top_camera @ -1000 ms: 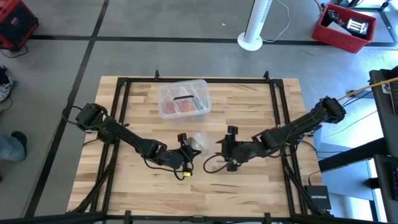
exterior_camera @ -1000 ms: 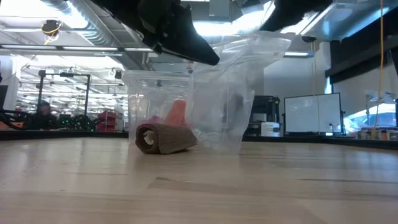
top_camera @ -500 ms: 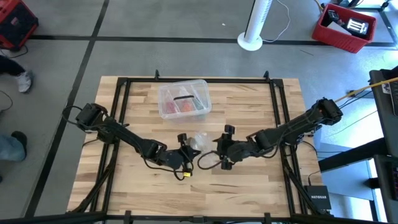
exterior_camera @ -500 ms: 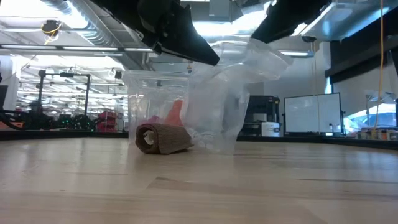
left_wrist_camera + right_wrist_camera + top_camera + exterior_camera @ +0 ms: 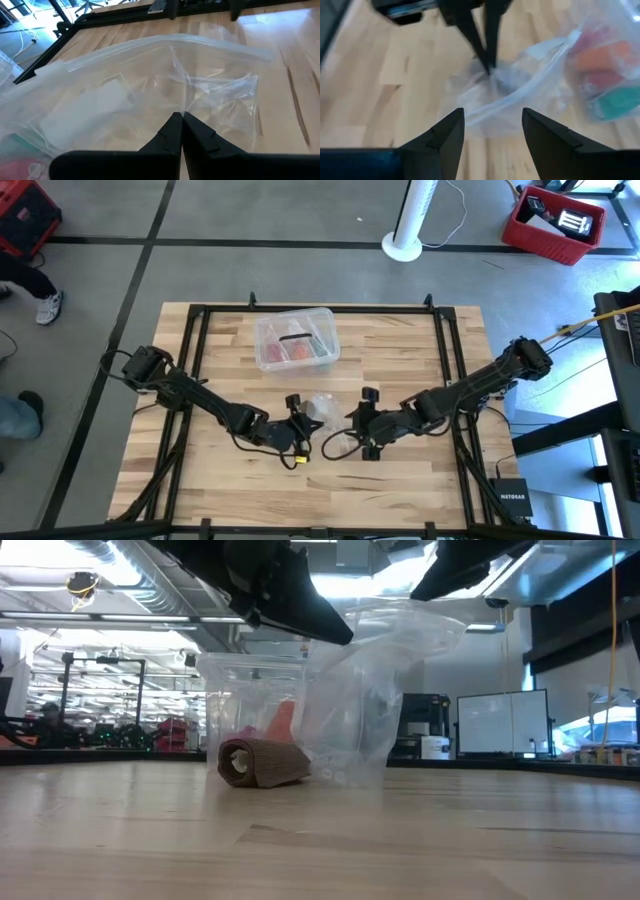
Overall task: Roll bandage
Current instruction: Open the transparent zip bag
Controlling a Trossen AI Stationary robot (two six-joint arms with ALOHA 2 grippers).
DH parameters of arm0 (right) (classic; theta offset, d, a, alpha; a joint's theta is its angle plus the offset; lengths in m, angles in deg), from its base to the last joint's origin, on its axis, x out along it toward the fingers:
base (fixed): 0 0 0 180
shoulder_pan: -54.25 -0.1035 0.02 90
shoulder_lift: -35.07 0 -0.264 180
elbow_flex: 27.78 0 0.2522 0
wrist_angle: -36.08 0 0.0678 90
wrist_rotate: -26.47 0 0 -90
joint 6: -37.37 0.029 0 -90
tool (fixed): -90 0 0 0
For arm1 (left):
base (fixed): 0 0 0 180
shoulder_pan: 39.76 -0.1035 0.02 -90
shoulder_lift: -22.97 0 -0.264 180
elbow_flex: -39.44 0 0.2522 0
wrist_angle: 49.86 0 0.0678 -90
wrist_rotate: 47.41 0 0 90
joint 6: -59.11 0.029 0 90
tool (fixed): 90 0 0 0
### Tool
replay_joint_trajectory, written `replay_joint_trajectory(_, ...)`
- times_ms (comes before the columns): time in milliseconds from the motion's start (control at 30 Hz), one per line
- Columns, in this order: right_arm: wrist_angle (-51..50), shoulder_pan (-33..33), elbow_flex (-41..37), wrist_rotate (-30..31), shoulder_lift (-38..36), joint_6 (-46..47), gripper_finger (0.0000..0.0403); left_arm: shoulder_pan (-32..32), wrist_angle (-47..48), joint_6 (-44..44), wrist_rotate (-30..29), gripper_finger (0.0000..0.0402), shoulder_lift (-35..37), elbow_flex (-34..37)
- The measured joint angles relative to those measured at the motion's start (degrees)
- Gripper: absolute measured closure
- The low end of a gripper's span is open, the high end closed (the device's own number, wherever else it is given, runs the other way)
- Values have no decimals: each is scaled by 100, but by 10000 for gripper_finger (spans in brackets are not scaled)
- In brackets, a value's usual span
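Two hands meet near the middle of the high view, and I have both over the crinkled clear plastic bag [image 5: 322, 407]. My left hand [image 5: 181, 119] is closed, its fingertips pinched together on a fold of the bag's film; in the left wrist view the film gathers right at the tips. My right hand [image 5: 492, 125] stands open just right of the bag, its two fingers spread with the bag's edge showing between them in the right wrist view; I cannot tell whether they touch the film.

The bandage [image 5: 262, 762] is already a rolled brown cylinder, lying on its side on the worktop [image 5: 320, 840], left of centre in the low view, just in front of the bag. In the high view I cannot make the roll out.

Behind them, upper centre of the high view, sits the clear plastic box [image 5: 294, 339] with red contents.
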State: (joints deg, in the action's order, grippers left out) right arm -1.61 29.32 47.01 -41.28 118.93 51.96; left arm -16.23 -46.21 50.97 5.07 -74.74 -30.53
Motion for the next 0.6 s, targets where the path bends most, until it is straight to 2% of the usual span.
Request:
replay_joint_trajectory(167,38,20,0,433,215,12,201,0,-1,0,0,401,0,0)
replay_joint_trajectory(600,54,17,166,413,366,5,201,0,0,0,0,401,0,0)
